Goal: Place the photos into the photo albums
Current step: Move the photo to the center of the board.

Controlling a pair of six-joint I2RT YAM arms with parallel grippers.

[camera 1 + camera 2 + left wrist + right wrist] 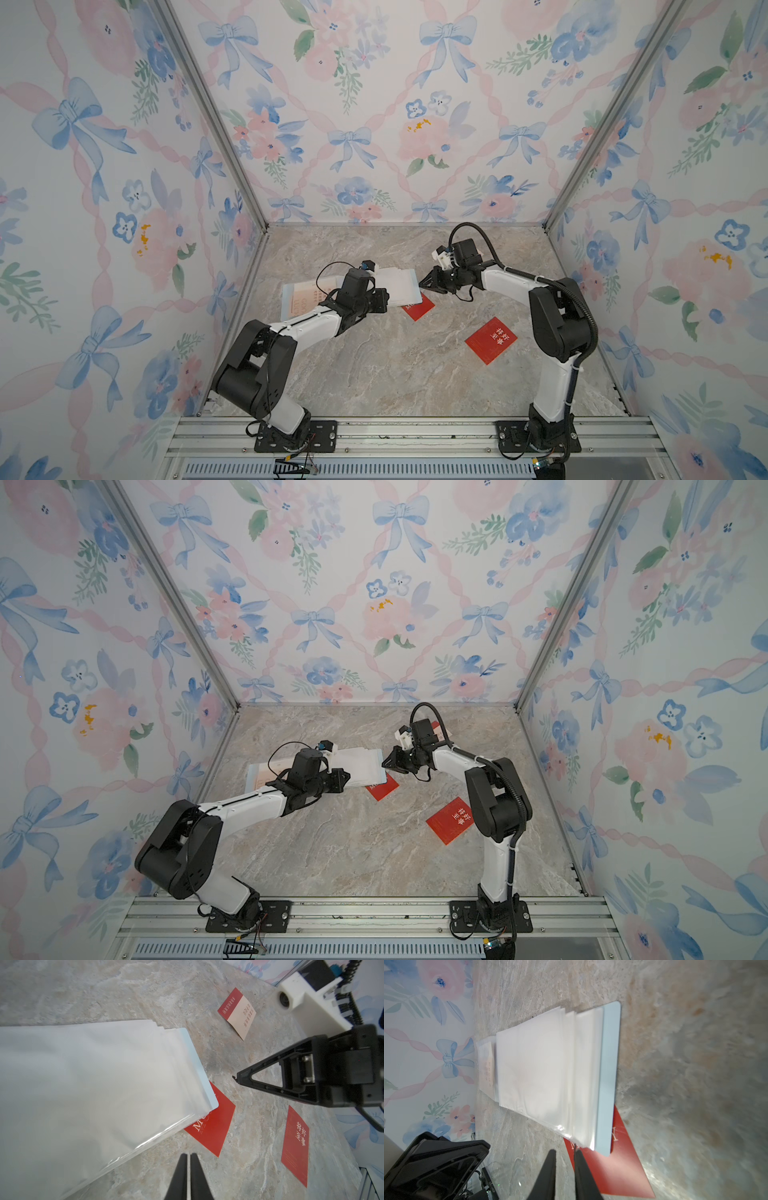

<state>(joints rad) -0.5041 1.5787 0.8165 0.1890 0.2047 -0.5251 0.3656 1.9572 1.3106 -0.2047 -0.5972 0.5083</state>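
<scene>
The photo album [399, 284] lies open on the marble table, its clear sleeve pages fanned over the pale blue cover [609, 1074]. A cream photo [301, 297] sits in a sleeve of the left page. One red photo [420, 309] lies half under the album's right front corner. Another red photo [490, 340] lies apart to the front right. A red-and-cream photo [236, 1013] lies behind the right arm. My left gripper [188, 1157] hovers by the album's front edge, shut and empty. My right gripper [566, 1153] is at the album's right corner, narrowly open and empty.
Floral walls [374, 124] close in the table on three sides, with metal posts at the back corners. An aluminium rail [415, 432] with both arm bases runs along the front. The two grippers face each other across the album's right edge.
</scene>
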